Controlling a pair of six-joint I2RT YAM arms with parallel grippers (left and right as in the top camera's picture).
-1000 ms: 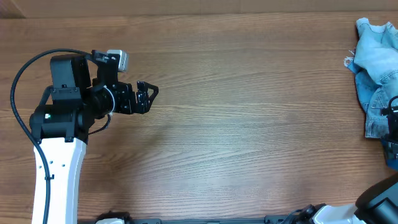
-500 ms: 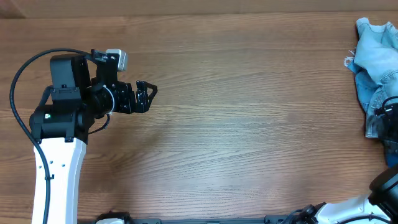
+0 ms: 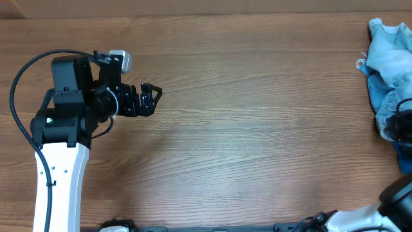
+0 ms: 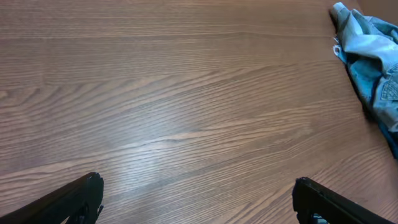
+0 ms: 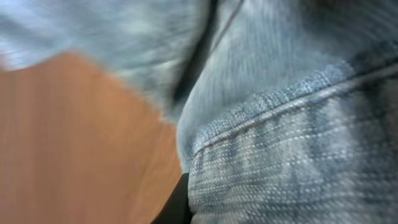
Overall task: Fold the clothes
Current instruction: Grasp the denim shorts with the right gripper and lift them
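My right gripper (image 3: 403,124) was closed tight, and I think it had a small pinch of the denim clothes (image 3: 388,55) in it. The blue cloth was pressed right up against that gripper. It was so close that one stitched seam (image 5: 280,106) filled most of what its camera saw. One dark finger (image 5: 176,204) touched the cloth from below. My left gripper (image 3: 153,96) was wide open and held nothing. The clothes were well apart from it, far out in front of it across the bench (image 3: 257,135).

Here is what could go wrong. I could not see how much cloth was inside my pinch. If it was only a little and I pulled fast, the cloth might slip out. The clothes lay in a bunched heap, so I might drag the whole heap and not just one piece. Then nothing would lie flat for folding. My left gripper was too far away to help hold the heap down.
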